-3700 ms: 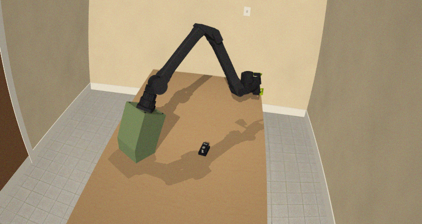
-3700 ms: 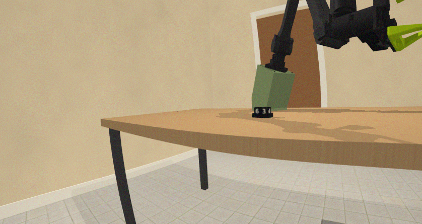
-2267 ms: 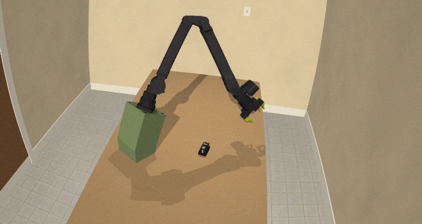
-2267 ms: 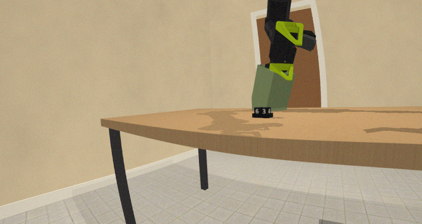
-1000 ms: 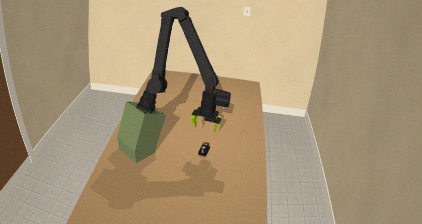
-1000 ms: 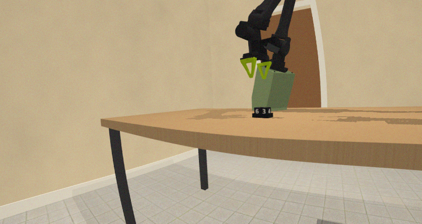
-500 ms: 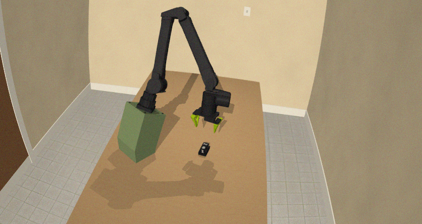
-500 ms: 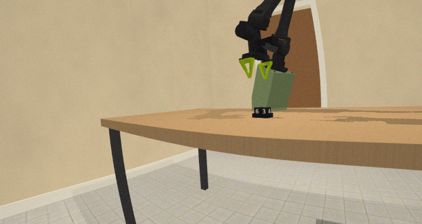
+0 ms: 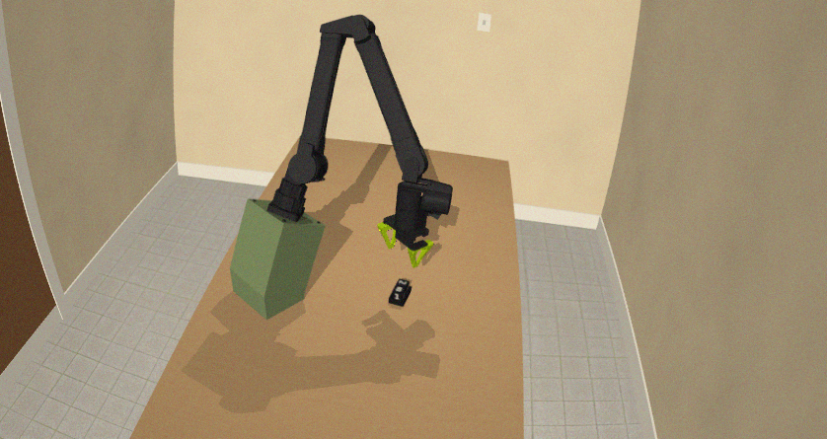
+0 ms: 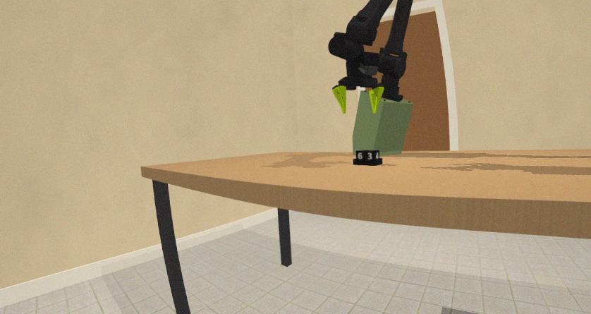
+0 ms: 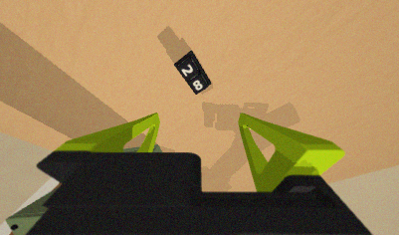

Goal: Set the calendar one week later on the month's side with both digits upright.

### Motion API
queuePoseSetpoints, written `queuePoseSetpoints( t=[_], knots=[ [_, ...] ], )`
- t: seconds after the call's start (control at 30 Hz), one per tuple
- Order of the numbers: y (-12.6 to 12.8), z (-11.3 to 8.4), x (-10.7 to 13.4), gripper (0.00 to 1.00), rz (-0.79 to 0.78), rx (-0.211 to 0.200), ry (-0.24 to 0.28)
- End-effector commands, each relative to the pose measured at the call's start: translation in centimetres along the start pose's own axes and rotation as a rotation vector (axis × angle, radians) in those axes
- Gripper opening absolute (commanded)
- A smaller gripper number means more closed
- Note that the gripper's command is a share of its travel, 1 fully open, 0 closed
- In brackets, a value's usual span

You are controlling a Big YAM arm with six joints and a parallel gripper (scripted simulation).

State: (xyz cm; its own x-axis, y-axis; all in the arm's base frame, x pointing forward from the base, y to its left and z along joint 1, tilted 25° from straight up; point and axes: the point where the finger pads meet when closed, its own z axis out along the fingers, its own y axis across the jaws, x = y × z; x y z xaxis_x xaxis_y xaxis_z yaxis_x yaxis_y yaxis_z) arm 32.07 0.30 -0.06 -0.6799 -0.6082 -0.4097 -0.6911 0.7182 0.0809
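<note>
The small black calendar (image 9: 400, 292) (image 10: 367, 160) (image 11: 192, 72) stands flat on the wooden table (image 9: 463, 320) (image 10: 455, 188), two black cubes side by side in a black tray. In the wrist view the cubes' tops read 2 and 8. In the exterior view the side faces read 6, 3 and part of a 4. My gripper (image 9: 406, 247) (image 10: 358, 101) (image 11: 199, 117), with lime-green fingers, is wide open and empty. It hangs well above the table, a little behind the calendar and apart from it.
The arm's green pedestal (image 9: 274, 259) (image 10: 382, 125) stands on the table to the left of the calendar. The table edges (image 9: 514, 262) fall to a tiled floor. A brown door (image 10: 429, 84) is in the wall behind.
</note>
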Motion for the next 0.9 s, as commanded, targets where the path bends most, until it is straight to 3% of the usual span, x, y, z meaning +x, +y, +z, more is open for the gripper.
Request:
queuePoseSetpoints(
  t=[0.0, 0.13, 0.23, 0.3, 0.73, 0.8, 0.87],
  knots=[
    [0.2, 0.6, -0.3, 1.00, 0.187, 0.004, 0.001],
    [0.2, 0.8, -0.3, 1.00, 0.322, 0.004, 0.000],
    [0.2, 0.9, -0.3, 1.00, 0.340, 0.004, 0.000],
    [0.2, 1.1, -0.3, 1.00, 0.464, 0.004, 0.000],
    [0.1, 1.9, -0.3, 1.00, 0.894, 0.005, 0.000],
    [0.1, 1.9, -0.3, 1.00, 0.894, 0.005, 0.000],
    [0.1, 2.1, -0.3, 1.00, 1.004, 0.005, -0.001]
  ],
)
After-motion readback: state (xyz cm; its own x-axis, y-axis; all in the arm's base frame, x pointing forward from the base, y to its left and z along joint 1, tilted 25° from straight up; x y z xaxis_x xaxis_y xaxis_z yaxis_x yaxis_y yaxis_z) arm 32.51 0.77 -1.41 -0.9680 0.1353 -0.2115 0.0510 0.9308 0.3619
